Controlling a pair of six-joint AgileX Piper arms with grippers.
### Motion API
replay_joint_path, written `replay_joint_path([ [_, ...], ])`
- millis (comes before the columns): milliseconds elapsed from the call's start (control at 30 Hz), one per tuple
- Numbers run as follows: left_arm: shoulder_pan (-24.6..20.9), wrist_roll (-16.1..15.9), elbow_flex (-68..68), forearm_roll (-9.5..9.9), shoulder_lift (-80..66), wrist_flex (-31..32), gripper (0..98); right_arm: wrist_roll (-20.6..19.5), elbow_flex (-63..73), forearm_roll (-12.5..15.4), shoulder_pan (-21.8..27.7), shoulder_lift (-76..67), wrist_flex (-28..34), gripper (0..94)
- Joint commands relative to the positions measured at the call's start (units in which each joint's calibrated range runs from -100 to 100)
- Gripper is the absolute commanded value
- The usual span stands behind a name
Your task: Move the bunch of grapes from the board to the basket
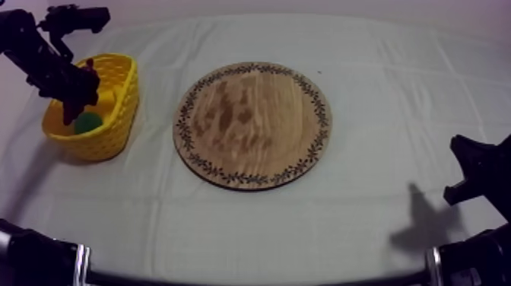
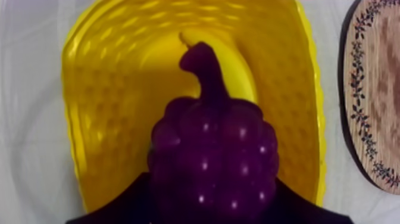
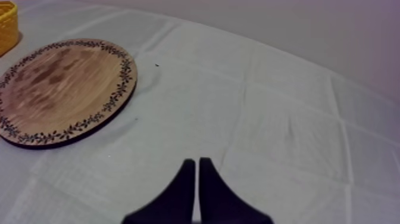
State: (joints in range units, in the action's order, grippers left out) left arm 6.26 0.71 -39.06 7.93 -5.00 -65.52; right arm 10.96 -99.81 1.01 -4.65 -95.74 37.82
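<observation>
Grey-white cloth, creased in a grid of folds, covers the whole table. Left arm: comes in from the far left corner, angled down, and ends over the yellow basket. Left gripper: hangs inside the line of the basket rim; in the left wrist view its black fingers are clenched from both sides on the bunch of grapes. Bunch of grapes: dark purple, stem pointing away from the fingers, held above the basket interior, over a banana that lies on the basket floor. Green fruit: rests in the near part of the basket, just below the gripper; its kind cannot be told. Right arm: low at the near right edge of the table, well apart from the board, with its shadow on the cloth to its left. Right gripper: fingers pressed together as a narrow wedge, holding nothing, above bare cloth. Round wooden board: flat at the table centre, leaf-patterned rim, mottled grain, just right of the basket and not touching it. Background: plain pale grey wall beyond the far table edge.
</observation>
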Motion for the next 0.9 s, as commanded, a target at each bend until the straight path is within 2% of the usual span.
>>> replay_joint_path([
  [0, 0.0, 0.0, -0.1, 0.00, -0.1, 0.0, 47.0, 0.0, 0.0, 0.0, 0.0, 0.0, 0.0, 0.4],
  [133, -0.1, 0.3, 0.1, 0.06, -0.1, 0.0, 57.3, 0.0, 0.0, 0.0, 0.0, 0.0, 0.0, 0.4],
  [300, -0.2, 1.7, 0.5, 0.83, -0.2, 0.4, 85.4, 0.0, 0.0, 0.0, 0.0, 0.0, 0.0, 0.4],
  [367, -0.2, 2.2, 0.7, 1.19, -0.3, 0.8, 90.7, 0.0, 0.0, 0.0, 0.0, 0.0, 0.0, 0.4],
  [467, -0.2, 2.9, 0.9, 1.64, -0.4, 1.7, 93.4, 0.0, 0.0, 0.0, 0.0, 0.0, 0.0, 0.4],
  [533, -0.2, 3.4, 1.2, 1.88, -0.6, 2.1, 90.9, 0.0, 0.0, 0.0, 0.0, 0.0, 0.0, 0.4],
  [600, -0.3, 3.9, 1.7, 2.11, -0.9, 2.8, 83.7, 0.0, 0.0, 0.0, 0.0, 0.0, 0.0, 0.4],
  [867, -1.6, 4.1, 1.8, 2.15, -6.4, 10.4, 30.0, 0.0, 0.0, 0.0, 0.0, 0.0, 0.0, 0.4],
])
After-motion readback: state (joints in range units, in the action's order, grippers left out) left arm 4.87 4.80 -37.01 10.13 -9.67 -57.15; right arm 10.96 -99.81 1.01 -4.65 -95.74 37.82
